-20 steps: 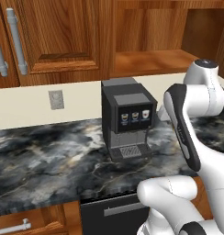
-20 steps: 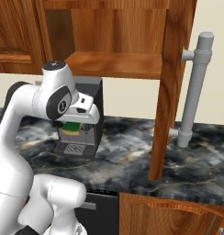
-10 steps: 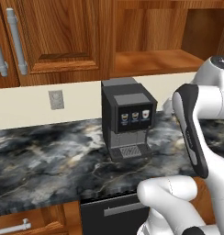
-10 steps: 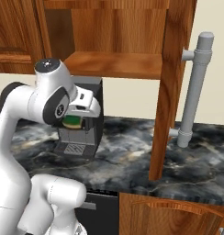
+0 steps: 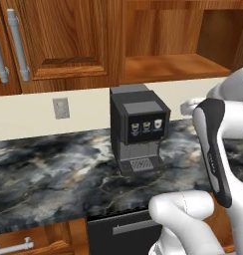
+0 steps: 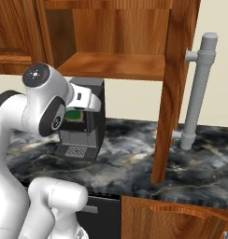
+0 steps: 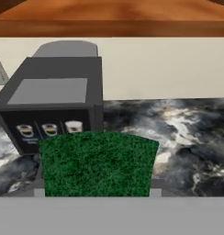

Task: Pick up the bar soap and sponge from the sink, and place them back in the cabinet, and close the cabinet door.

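Observation:
My gripper (image 6: 80,108) is shut on the sponge (image 7: 98,163), whose green face spans the lower middle of the hand view. From the right base, the sponge (image 6: 74,114) is a small green patch under the white hand, held in front of the coffee machine. The cabinet (image 6: 117,65) stands open above, its wooden shelf bare, and from the left base the shelf (image 5: 173,67) is up and to the right. The cabinet door (image 6: 174,84) is swung out, edge-on, with its long silver handle (image 6: 199,93). The sink is out of view.
A dark coffee machine (image 5: 138,127) stands on the marble counter (image 5: 54,169) just below the shelf, close behind the sponge. A wall outlet (image 5: 60,108) is to its left. Closed wall cabinets with silver handles (image 5: 19,45) hang on the left.
The hand holding the sponge has risen a little in front of the coffee machine, and the arm's upper joints have swung outward. The sponge stays gripped.

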{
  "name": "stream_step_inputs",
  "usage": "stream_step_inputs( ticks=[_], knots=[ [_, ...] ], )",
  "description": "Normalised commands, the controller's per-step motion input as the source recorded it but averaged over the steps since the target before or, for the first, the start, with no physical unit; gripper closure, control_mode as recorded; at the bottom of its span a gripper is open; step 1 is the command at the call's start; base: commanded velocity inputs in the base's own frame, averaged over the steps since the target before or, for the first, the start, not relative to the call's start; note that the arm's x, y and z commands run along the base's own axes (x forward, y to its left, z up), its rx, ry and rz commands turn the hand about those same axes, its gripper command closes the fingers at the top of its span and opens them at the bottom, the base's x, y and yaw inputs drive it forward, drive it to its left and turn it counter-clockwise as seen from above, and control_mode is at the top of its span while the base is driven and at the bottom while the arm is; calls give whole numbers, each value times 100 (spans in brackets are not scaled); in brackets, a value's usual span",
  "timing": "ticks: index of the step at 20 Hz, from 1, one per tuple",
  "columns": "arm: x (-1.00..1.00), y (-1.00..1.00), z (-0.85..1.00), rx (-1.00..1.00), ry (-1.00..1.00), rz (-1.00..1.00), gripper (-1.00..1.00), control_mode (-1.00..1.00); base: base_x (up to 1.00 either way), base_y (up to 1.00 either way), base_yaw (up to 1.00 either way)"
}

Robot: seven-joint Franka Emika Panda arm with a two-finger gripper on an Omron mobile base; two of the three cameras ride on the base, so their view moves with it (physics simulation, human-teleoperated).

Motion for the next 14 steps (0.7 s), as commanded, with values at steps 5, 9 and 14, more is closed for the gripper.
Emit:
stream_step_inputs(
  ticks=[5, 9, 14],
  knots=[
    [0, 0, 28, 0, -18, 0, 100, -100, 0, 0, 0],
    [0, 0, 25, 0, -17, 0, 100, -100, 0, 0, 0],
    [0, 0, 16, 0, -15, 0, 100, -100, 0, 0, 0]
  ],
)
